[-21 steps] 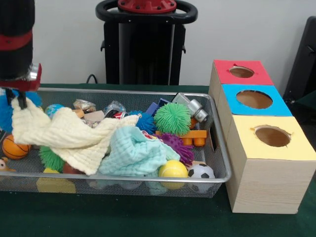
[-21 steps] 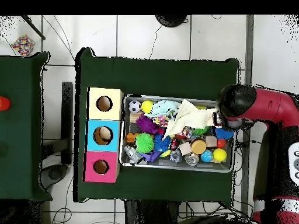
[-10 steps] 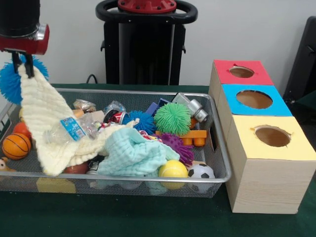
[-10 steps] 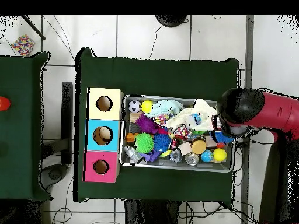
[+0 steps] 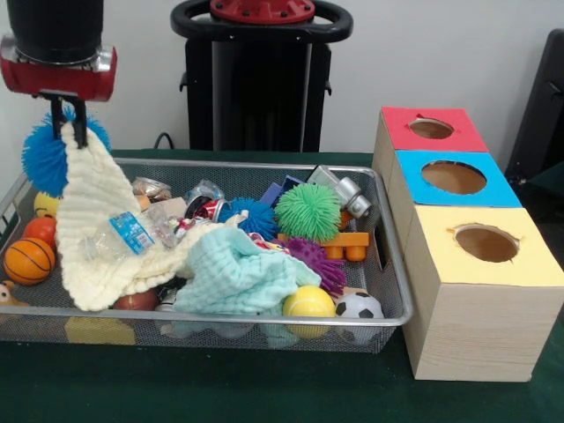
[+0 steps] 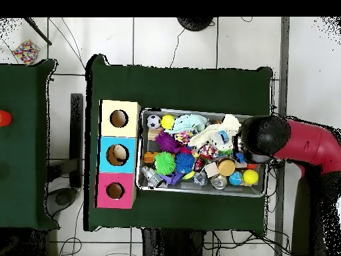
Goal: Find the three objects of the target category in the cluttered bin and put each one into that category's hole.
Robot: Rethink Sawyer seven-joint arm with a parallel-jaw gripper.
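Claw (image 5: 69,132) is pinching the cream cloth's (image 5: 106,238) corner above the bin (image 5: 388,264); the cloth is hanging under a plastic bottle (image 5: 132,231), beside the blue spiky ball (image 5: 44,163).

A green-covered table (image 5: 220,388) carries a mesh bin (image 5: 388,264) and three boxes (image 5: 480,300).

My front camera sits low and close, facing the mesh bin (image 5: 388,264) side-on. My overhead camera looks straight down from high. Both share bin and hole boxes (image 5: 480,264).
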